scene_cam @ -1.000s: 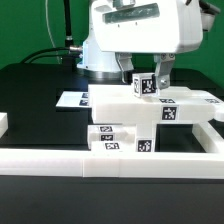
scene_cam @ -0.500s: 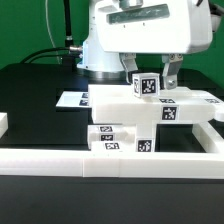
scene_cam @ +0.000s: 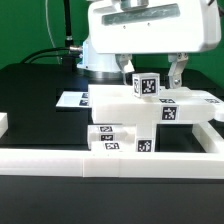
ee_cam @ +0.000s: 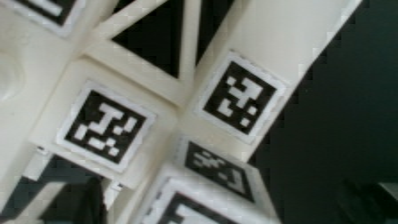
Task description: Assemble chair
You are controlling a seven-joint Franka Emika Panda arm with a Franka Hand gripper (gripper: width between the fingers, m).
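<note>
The chair stands half-built in the exterior view as a stack of white tagged parts: a wide flat panel [scene_cam: 120, 99] on top of lower blocks [scene_cam: 118, 136], with a small upright tagged block [scene_cam: 147, 85] rising from the panel. My gripper [scene_cam: 153, 76] hangs just above it, open. One finger [scene_cam: 178, 72] stands well off the block toward the exterior view's right and holds nothing. The wrist view is filled by the white parts and their tags [ee_cam: 238, 96] from very close, blurred.
A long plain white border rail [scene_cam: 100, 163] runs along the front and turns up the exterior view's right side [scene_cam: 214, 131]. The marker board [scene_cam: 72, 99] lies flat on the black table behind the chair parts. The arm's white body fills the top of the view.
The visible finger has slid toward the exterior view's right, away from the upright block, and the hand has shifted slightly with it. The chair parts have not moved.
</note>
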